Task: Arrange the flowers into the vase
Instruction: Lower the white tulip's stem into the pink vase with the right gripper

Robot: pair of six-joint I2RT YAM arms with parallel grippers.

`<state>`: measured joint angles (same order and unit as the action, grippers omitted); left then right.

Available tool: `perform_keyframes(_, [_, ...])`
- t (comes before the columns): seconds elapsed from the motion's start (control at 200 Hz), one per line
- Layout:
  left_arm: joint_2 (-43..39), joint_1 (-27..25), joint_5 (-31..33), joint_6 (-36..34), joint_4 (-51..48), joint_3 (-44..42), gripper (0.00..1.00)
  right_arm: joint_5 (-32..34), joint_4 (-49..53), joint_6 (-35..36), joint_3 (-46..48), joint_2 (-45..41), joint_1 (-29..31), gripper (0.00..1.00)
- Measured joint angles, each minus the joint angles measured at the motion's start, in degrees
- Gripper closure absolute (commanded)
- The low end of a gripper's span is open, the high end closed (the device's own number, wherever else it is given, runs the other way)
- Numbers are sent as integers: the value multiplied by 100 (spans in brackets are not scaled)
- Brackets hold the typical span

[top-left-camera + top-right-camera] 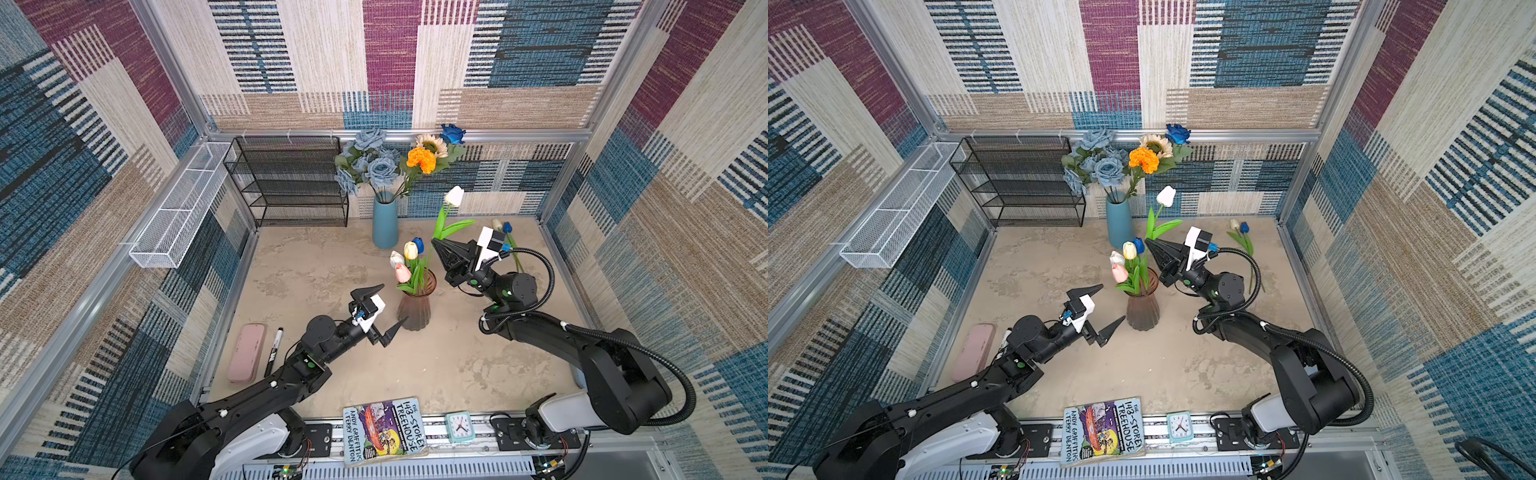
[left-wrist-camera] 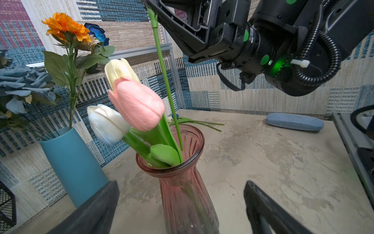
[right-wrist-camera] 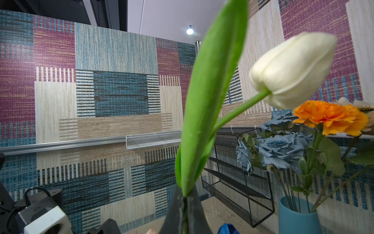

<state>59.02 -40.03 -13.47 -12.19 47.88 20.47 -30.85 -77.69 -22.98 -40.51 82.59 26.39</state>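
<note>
Right gripper (image 1: 434, 242) clamps white tulip (image 1: 454, 195) | stem tip at pink vase (image 1: 415, 311) mouth

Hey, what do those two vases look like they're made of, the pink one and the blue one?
The pink vase looks like tinted glass: it is translucent, ribbed and glossy, and you can see through its wall. The blue vase looks like matte ceramic, though painted metal or plastic is possible. It is opaque and smooth, with only soft highlights.

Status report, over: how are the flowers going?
Right end effector shut on white tulip, stem tip at pink vase mouth. Left end effector open beside vase. Four tulips already crowd it.
</note>
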Motion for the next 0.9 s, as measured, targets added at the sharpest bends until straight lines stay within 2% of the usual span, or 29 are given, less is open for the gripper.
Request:
perform_keyframes(0.371, [55,0,22,-2,39,-33,1,142,79,699,354,155,50,96])
perform_keyframes(0.651, [103,0,107,-2,186,-81,1,164,402,1158,601,83,127,90])
perform_keyframes(0.766, [142,4,114,-2,227,-87,1,295,560,1325,769,-52,140,80])
perform_keyframes(0.901, [160,4,120,-2,243,-87,1,452,789,1482,855,-229,144,57])
